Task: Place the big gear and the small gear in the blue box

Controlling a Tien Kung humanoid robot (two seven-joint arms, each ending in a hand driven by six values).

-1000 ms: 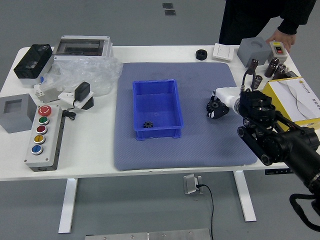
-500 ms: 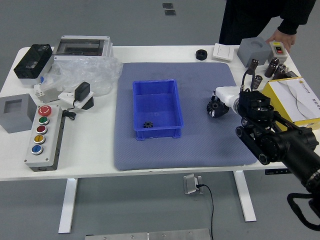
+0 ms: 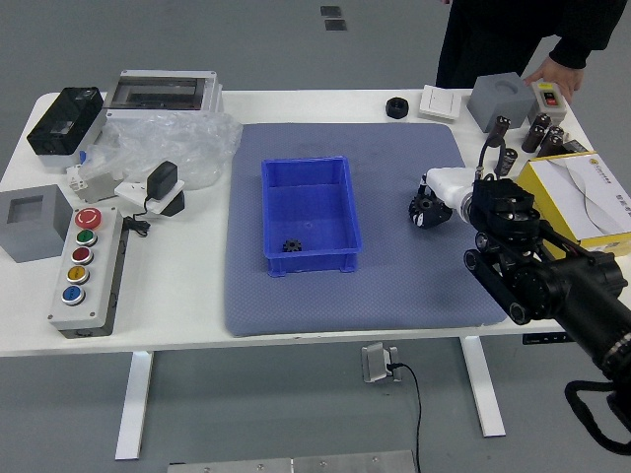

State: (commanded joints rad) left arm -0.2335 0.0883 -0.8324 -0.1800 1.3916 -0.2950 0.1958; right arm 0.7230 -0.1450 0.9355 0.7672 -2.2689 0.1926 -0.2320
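Now: right hand [image 3: 429, 208] over mat [image 3: 385, 291], grip can't be told; its arm partly hides yellow box [image 3: 538, 184]. Small gear [image 3: 292, 245] inside blue box [image 3: 312, 202]. Person's hand [image 3: 558, 76] by switch box [image 3: 548, 101].

The box [image 3: 315, 261] was deep blue, the small gear [image 3: 292, 245] blk. The mat [image 3: 385, 296] was greyish blue, the tabletop [image 3: 177, 296] wht. The R hand [image 3: 452, 187] was wht & blk, the R arm [image 3: 577, 281] mostly blk; what was prob. the big gear [image 3: 428, 211] looked blk too, tho blurry. The ctrl panel [image 3: 81, 319] was lt. grey w/ red, green, red, yellow & blue btns [image 3: 89, 218]. The carton [image 3: 603, 240] was yellow w/ wht on top.
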